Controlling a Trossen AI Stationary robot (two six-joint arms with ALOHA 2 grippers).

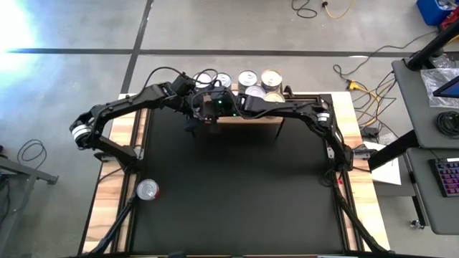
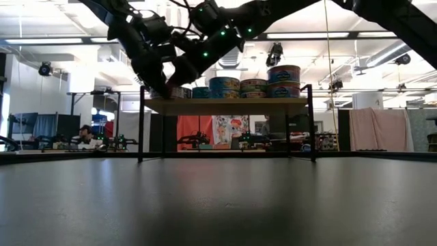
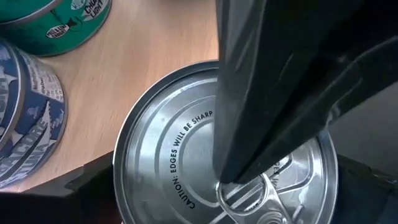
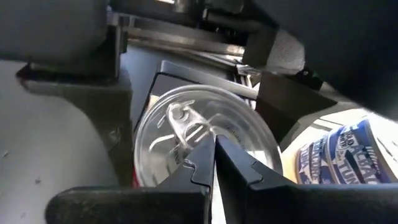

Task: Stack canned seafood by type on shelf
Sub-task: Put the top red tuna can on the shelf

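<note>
I see both arms converged at the left end of the shelf, at the far edge of the black mat.

1. Left gripper: positioned over the shelf's left end. In the left wrist view its dark fingers stand on either side of a silver pull-tab tin that sits on the light wood surface. I cannot tell whether this claw is spread or pinching.

2. Right gripper: reaches in from the right to the same spot. In the right wrist view its two fingertips are pressed together, their tips over the middle of the lid of the same silver-topped tin.

3. Canned seafood on the shelf: blue-labelled tins and a green-labelled tin stand near the attended tin. In the low view, a row of tins lines the shelf top, some stacked two high.

4. One red-sided tin stands alone at the mat's near-left edge, well apart from the shelf.
</note>
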